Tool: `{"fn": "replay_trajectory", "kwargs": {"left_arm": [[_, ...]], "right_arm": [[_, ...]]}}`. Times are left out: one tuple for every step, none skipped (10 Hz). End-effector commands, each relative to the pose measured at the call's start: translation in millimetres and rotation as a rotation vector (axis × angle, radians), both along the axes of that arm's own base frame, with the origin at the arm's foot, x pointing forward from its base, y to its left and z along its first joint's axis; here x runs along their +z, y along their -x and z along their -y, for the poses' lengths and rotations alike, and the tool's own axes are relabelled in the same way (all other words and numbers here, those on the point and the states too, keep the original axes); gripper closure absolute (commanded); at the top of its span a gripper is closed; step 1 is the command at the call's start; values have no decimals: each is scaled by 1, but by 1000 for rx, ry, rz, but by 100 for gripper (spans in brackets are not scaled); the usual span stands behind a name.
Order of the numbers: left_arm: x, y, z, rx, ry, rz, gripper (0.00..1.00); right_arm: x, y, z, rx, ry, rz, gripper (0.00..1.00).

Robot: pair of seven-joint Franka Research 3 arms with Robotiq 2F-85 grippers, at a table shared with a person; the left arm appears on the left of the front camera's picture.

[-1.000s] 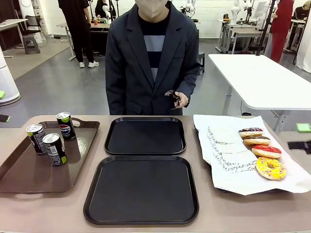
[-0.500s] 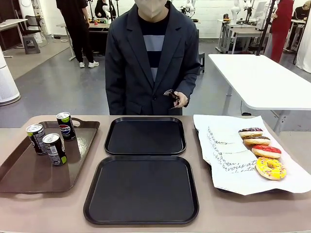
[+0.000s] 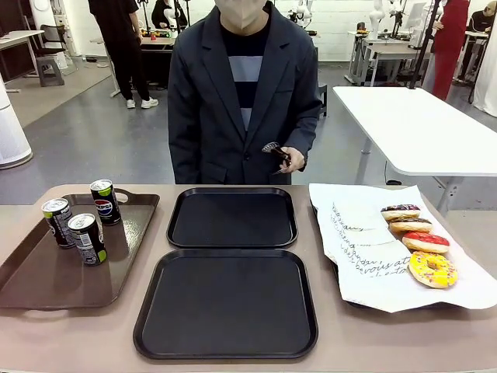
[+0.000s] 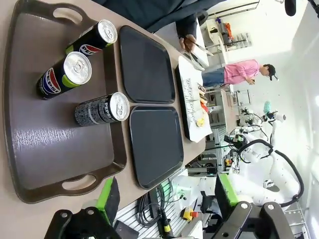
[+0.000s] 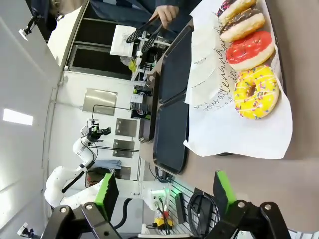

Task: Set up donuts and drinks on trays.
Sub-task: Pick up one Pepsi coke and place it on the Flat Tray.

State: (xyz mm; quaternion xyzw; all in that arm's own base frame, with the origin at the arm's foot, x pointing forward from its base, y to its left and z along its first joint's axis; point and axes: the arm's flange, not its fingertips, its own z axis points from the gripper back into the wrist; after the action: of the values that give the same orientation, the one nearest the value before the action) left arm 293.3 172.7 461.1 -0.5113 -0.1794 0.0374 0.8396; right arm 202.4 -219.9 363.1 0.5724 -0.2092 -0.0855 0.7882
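Three drink cans (image 3: 87,237) stand on a brown handled tray (image 3: 46,280) at the table's left. Two black trays lie in the middle, one far (image 3: 233,217) and one near (image 3: 227,303), both bare. Several donuts sit in a row on white printed paper (image 3: 361,241) at the right: chocolate ones (image 3: 401,211), a red one (image 3: 425,242) and a yellow sprinkled one (image 3: 432,269). My left gripper (image 4: 167,196) hangs open off to the left of the brown tray (image 4: 55,144); the cans (image 4: 102,109) are well beyond its fingers. My right gripper (image 5: 164,191) is open, apart from the yellow donut (image 5: 255,92).
A person in a dark jacket stands behind the far black tray, with black tongs (image 3: 276,153) in a hand (image 3: 293,160) at waist height. A white table (image 3: 419,124) stands behind at the right. Bare tabletop runs along the front edge.
Both grippers' tips, seen at the front view's left and right edges a second ago, have drawn back out of that view. Cans, trays and donuts have not moved.
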Motion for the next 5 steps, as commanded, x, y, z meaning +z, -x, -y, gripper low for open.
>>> {"fn": "replay_trajectory", "kwargs": {"left_arm": [[-1,1,0,9,18,3,0],[-1,1,0,9,18,3,0],[-1,1,0,9,18,3,0],[-1,1,0,9,18,3,0],[-1,1,0,9,18,3,0]], "right_arm": [[-4,2,2,-4,-10,9,0],[-4,2,2,-4,-10,9,0],[-4,2,2,-4,-10,9,0],[-4,2,2,-4,-10,9,0],[-4,2,2,-4,-10,9,0]]}}
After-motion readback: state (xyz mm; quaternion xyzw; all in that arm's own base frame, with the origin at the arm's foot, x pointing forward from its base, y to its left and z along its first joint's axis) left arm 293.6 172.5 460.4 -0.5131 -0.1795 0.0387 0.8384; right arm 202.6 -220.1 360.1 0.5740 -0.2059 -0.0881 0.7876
